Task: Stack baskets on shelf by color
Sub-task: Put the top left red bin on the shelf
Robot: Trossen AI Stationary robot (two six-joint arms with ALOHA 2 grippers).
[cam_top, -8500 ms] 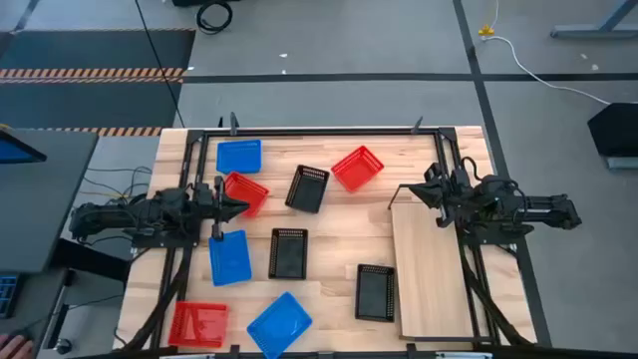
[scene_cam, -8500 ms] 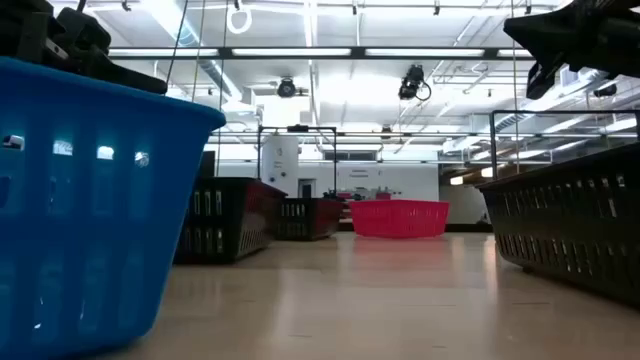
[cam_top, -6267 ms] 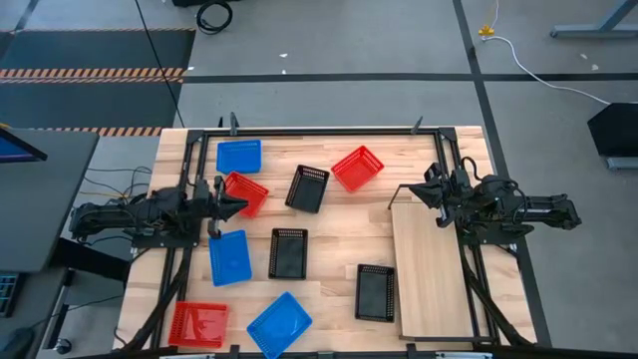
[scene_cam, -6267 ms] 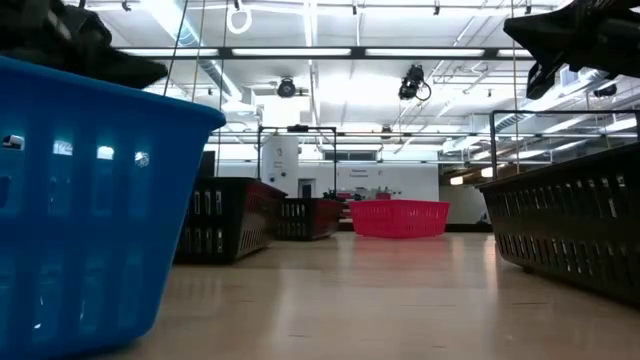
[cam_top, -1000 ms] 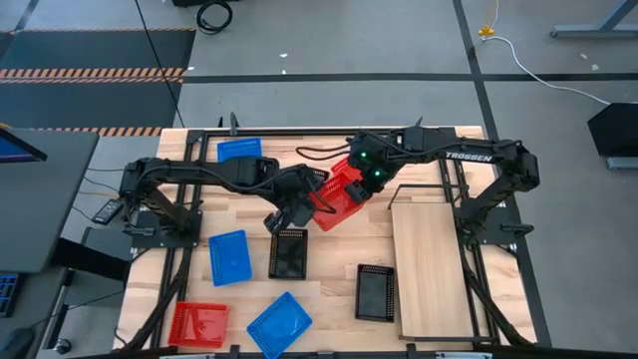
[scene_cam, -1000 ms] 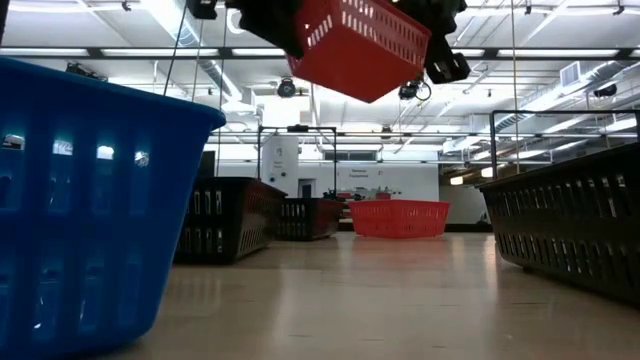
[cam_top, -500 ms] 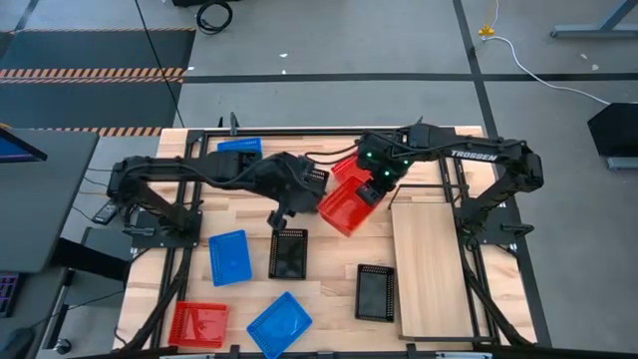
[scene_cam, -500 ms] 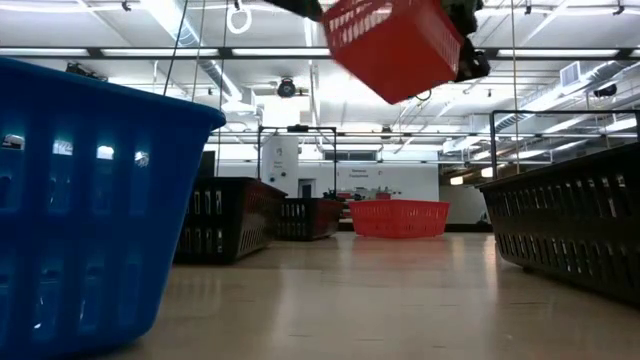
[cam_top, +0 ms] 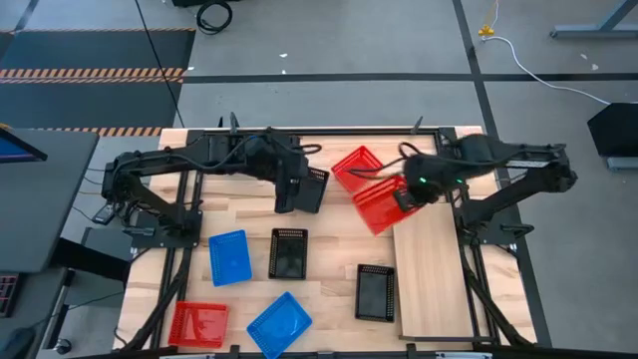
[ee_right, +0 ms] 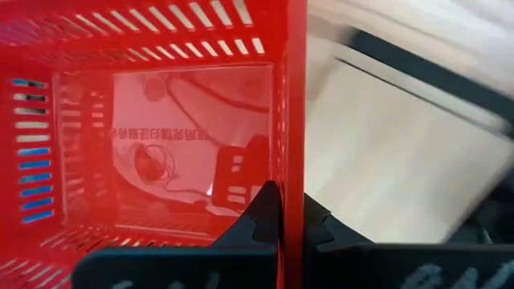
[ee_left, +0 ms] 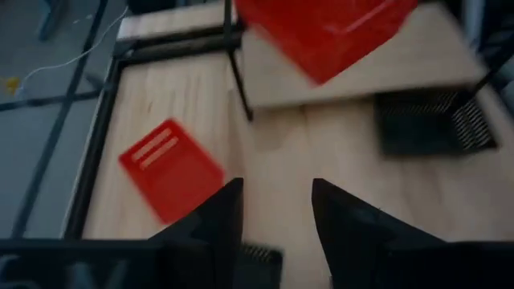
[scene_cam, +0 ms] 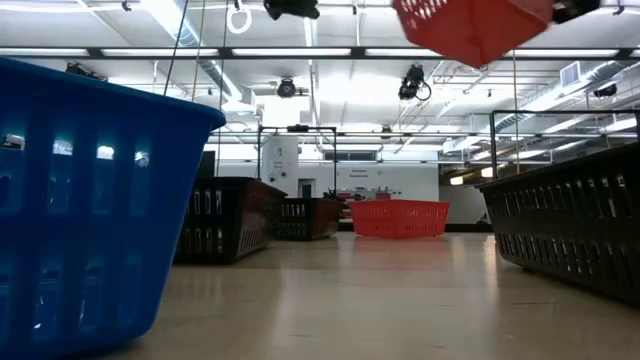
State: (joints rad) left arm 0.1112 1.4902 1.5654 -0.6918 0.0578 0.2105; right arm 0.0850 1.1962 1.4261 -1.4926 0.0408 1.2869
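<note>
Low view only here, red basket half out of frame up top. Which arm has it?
Observer: The right gripper; its fingers are shut on one wall of the red basket.
Operator: Where is it over the table?
Observer: Over the shelf's far corner, the high view shows, mostly off the board.
Operator: Left arm?
Observer: The left gripper holds nothing, fingers open, above the black basket at the table's far side.

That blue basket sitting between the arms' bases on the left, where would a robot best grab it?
Probably by a long side wall of the blue basket, pinched from straight above: it lies flat, mouth up, and its thin upright rim suits a two-finger gripper.
</note>
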